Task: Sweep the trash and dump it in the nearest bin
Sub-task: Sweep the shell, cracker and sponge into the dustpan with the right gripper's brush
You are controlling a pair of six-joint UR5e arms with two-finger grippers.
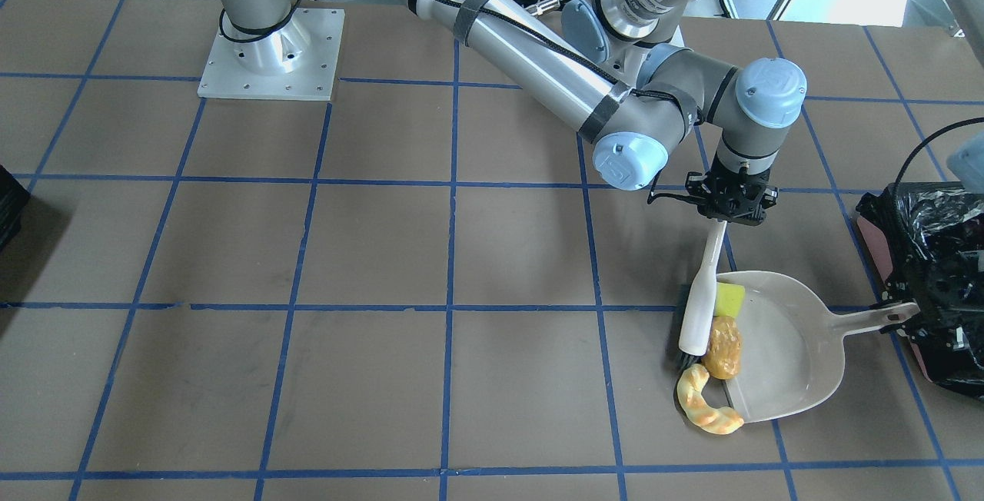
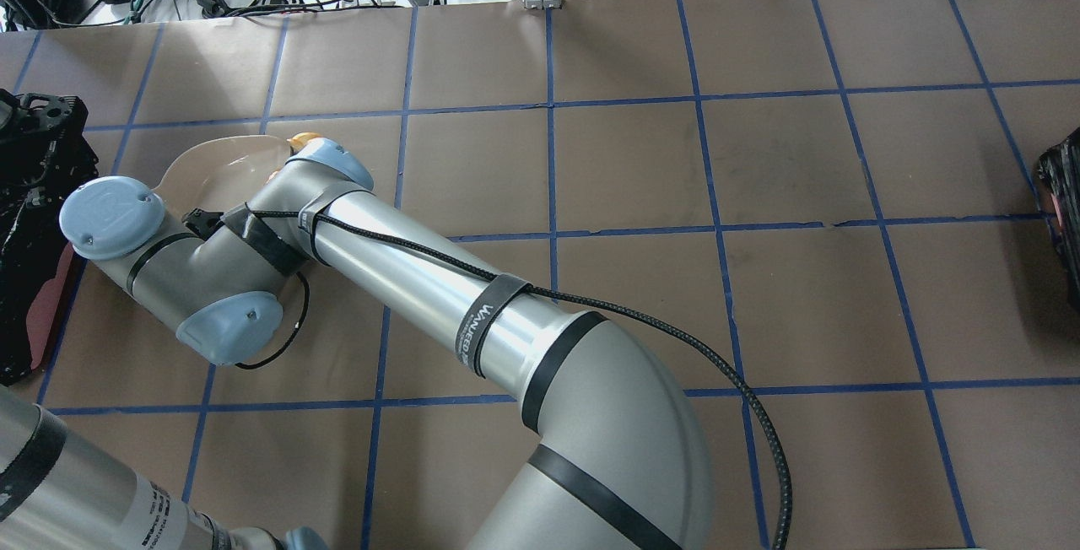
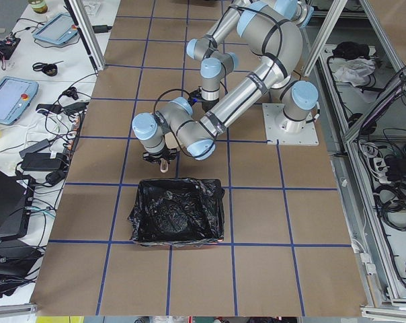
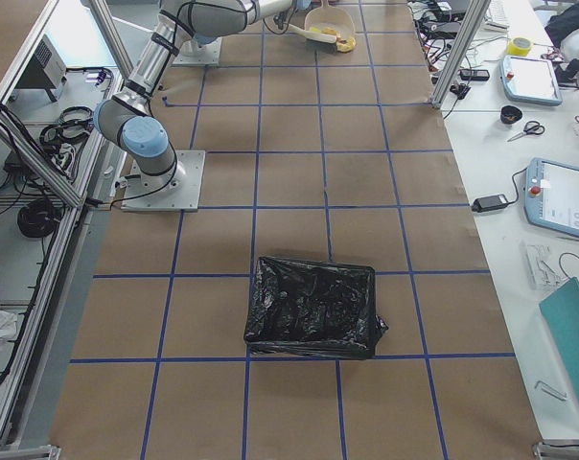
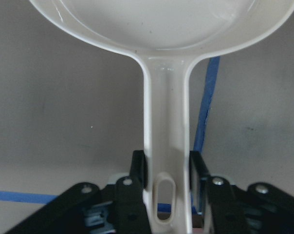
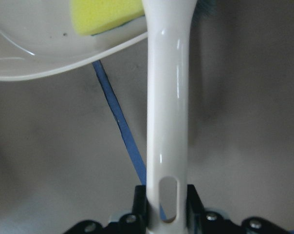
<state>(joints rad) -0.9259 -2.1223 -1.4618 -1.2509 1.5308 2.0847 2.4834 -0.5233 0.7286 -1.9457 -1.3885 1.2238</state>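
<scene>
The white dustpan (image 1: 784, 347) lies flat on the table beside the black-bagged bin (image 1: 934, 270). My left gripper (image 5: 166, 168) is shut on the dustpan handle (image 5: 165, 122). My right gripper (image 1: 734, 205) is shut on the white brush (image 1: 701, 305), which stands at the pan's mouth. The yellow-green wedge (image 1: 729, 300) lies inside the pan and also shows in the right wrist view (image 6: 105, 17). The brown lumpy piece (image 1: 723, 347) sits on the pan's lip. The tan croissant (image 1: 703, 403) lies on the table, touching the lip's corner.
The right arm (image 2: 405, 272) reaches across the table into the left half. A second black-bagged bin (image 4: 313, 307) stands at the table's far right end (image 2: 1065, 196). The near bin also shows in the exterior left view (image 3: 177, 219).
</scene>
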